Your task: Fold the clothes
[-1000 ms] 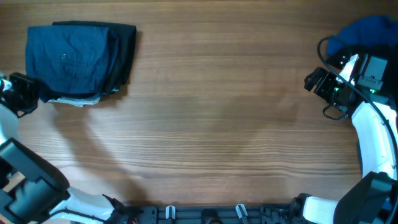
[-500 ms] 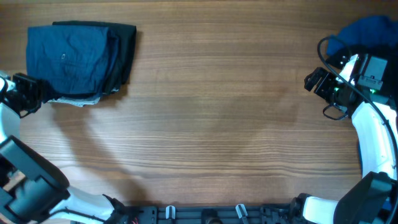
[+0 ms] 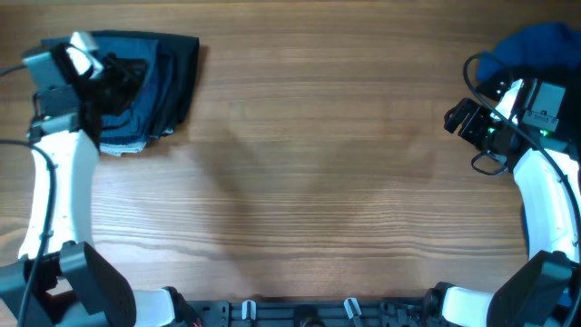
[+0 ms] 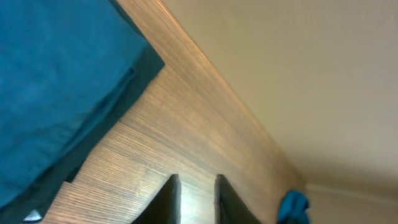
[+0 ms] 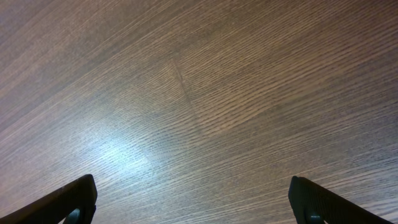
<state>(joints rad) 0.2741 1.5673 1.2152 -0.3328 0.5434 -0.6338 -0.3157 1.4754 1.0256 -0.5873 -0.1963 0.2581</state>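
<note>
We record the table [image 3: 309, 182] as warm mid-brown wood with fine darker grain lines running along it. In the right wrist view it reads duller, grey-brown, with one pale patch of glare.

The stack of clothes [image 3: 168, 68] is dark navy-blue on top, with a black layer along its right edge. A pale whitish-grey layer [image 3: 123, 147] shows at its lower edge; we cannot make out any print on it.

The loose garment [image 3: 536, 41] at the far right is royal blue.

The left arm [image 3: 54, 200] and right arm [image 3: 549, 209] are white with black joints. The left gripper [image 4: 195, 202] and right gripper [image 5: 196, 202] are black.

The wall [image 4: 298, 74] is plain beige.
</note>
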